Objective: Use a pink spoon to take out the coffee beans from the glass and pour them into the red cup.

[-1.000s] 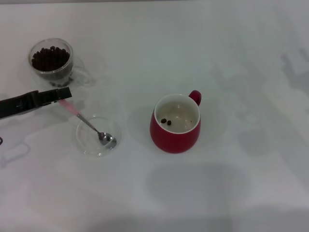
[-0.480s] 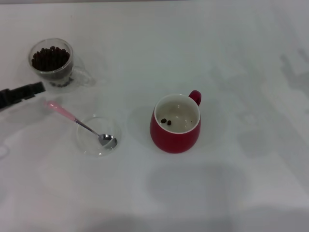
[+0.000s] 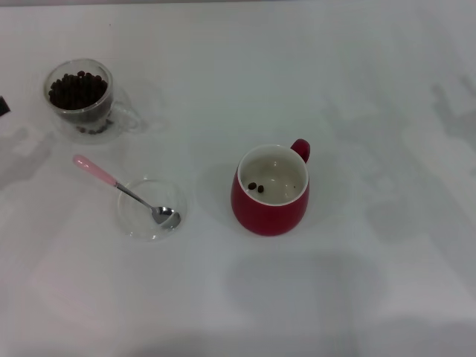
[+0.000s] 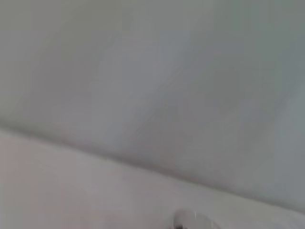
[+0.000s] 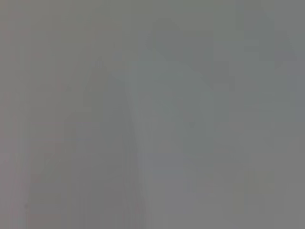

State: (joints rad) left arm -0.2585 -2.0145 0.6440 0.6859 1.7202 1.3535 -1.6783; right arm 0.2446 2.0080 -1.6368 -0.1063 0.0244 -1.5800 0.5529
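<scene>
The pink spoon (image 3: 123,190) lies free, its silver bowl in a shallow clear dish (image 3: 141,223) and its pink handle pointing out to the far left. The glass (image 3: 79,95), holding a heap of coffee beans (image 3: 76,89), stands at the far left. The red cup (image 3: 270,192) stands near the middle with two beans (image 3: 256,187) on its cream inside. Only a dark sliver of my left gripper (image 3: 2,105) shows at the left edge, beside the glass and apart from the spoon. My right gripper is out of view.
Everything stands on a plain white table (image 3: 372,282). Arm shadows fall on the left edge and at the far right. The wrist views show only blurred pale surface and, at the bottom edge of the left one, a bit of a clear rim.
My left gripper has drawn back to the left, away from the spoon's pink handle, almost out of view. The spoon stays resting in the dish.
</scene>
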